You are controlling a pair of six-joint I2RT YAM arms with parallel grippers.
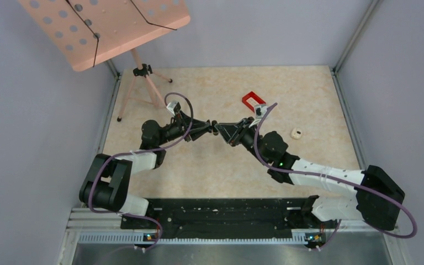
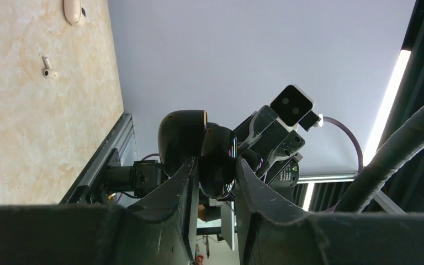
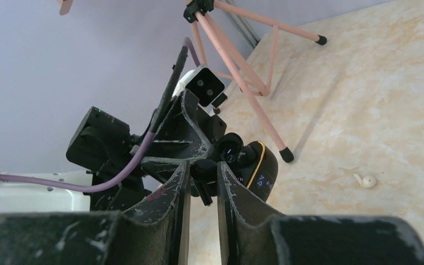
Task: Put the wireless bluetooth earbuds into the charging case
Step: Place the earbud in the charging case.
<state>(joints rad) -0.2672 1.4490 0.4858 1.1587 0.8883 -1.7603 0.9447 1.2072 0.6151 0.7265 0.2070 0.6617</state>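
Note:
My left gripper (image 1: 207, 128) is shut on the glossy black charging case (image 2: 221, 149), held in the air over the table's middle. The case shows open in the right wrist view (image 3: 256, 171), with an orange rim and small lit marks. My right gripper (image 1: 221, 130) faces it tip to tip and is shut on the dark earbud (image 3: 201, 172), stem pointing down, right beside the case's opening. I cannot tell if they touch. A pale cream earbud (image 3: 367, 180) lies loose on the table, also in the left wrist view (image 2: 48, 72).
A red tray (image 1: 253, 101) sits just behind the right gripper. A small cream pebble-shaped item (image 1: 296, 133) lies on the table's right side, also in the left wrist view (image 2: 73, 10). A pink music stand (image 1: 138, 72) stands at the back left corner.

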